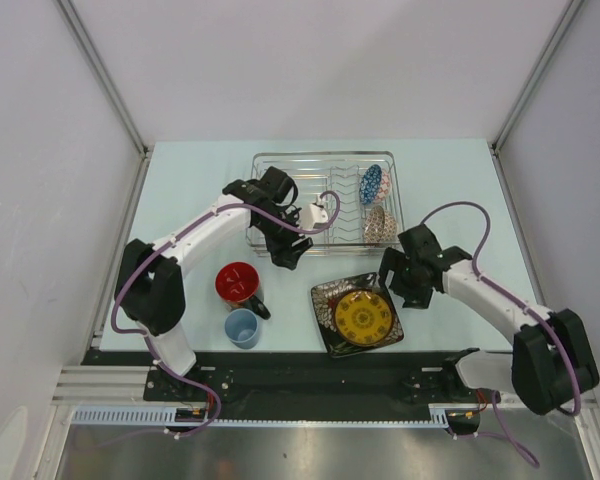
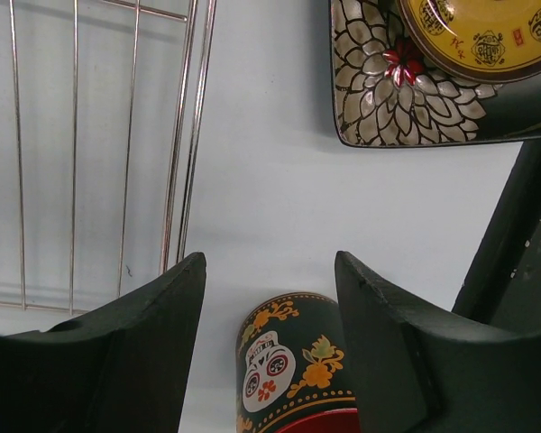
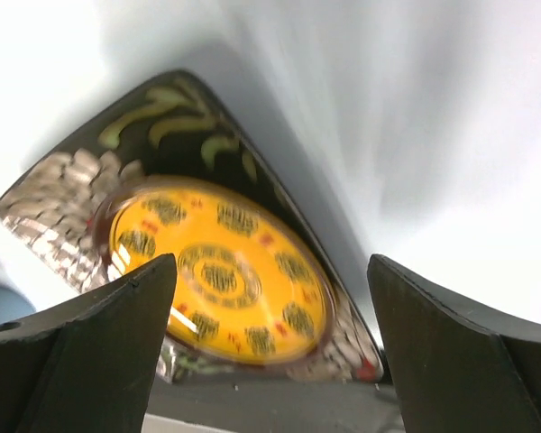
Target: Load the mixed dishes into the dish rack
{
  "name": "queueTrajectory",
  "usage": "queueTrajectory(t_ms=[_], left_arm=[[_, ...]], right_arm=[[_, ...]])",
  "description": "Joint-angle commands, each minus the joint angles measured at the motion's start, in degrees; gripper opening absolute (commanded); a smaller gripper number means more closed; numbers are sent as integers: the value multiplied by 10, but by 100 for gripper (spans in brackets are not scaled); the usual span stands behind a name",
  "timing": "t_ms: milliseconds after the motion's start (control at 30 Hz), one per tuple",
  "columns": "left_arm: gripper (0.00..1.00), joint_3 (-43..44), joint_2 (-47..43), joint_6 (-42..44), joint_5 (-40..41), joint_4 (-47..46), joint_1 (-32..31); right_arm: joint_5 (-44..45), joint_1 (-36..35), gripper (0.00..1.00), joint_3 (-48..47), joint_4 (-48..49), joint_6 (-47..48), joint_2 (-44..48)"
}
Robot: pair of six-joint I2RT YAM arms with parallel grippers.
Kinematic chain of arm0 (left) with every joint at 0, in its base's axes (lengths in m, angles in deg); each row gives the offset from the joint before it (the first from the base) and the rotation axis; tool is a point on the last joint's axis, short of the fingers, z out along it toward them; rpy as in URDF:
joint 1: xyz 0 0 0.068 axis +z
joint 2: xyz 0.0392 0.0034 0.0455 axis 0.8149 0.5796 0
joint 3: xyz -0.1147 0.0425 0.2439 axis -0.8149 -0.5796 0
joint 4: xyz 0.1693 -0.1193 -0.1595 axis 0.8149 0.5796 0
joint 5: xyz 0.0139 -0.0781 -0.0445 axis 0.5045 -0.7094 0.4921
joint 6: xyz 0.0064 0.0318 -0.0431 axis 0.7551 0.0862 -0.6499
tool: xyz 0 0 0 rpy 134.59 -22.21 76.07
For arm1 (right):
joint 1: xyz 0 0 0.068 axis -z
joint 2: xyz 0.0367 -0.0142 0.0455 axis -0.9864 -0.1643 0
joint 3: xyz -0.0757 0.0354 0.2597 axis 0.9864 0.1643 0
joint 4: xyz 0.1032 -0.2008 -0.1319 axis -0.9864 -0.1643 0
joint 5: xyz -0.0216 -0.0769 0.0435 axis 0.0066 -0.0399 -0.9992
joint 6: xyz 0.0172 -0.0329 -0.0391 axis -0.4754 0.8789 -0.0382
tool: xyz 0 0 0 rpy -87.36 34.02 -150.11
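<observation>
The silver wire dish rack point(image 1: 325, 158) stands at the back centre. The blue-patterned bowl point(image 1: 370, 184) and the pinkish-beige bowl point(image 1: 380, 225) stand on edge in its right end. My left gripper point(image 1: 286, 254) is open and empty at the rack's front edge, above the skull-print mug point(image 1: 238, 284). In the left wrist view the mug point(image 2: 293, 361) lies below the open gripper point(image 2: 269, 262). The light-blue cup point(image 1: 242, 328) stands in front of the mug. The yellow plate point(image 1: 364, 316) lies on the dark square floral plate point(image 1: 328, 297). My right gripper point(image 1: 393, 278) is open and empty just right of them. In the blurred right wrist view it point(image 3: 270, 262) frames the yellow plate point(image 3: 221, 275).
The rack's wires point(image 2: 180, 135) run along the left of the left wrist view, and the square plate point(image 2: 379, 99) with the yellow plate point(image 2: 487, 32) shows at top right. White walls enclose the table on three sides. A white part point(image 1: 318, 213) of my left gripper is over the rack.
</observation>
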Motion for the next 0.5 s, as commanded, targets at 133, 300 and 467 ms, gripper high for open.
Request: queueTrajectory(t_ms=[133,300,467], left_arm=[[64,17,-1,0,-16,-14,-10],[64,7,8,-1,2,-29,-31],[64,1,21,1,16,-43,-48]], right_arm=[[-9,-2,93,-27,-119,9,102],[-32,-24,89,-20,-111,2,96],[-39,-38,85,-9,-89,-2,89]])
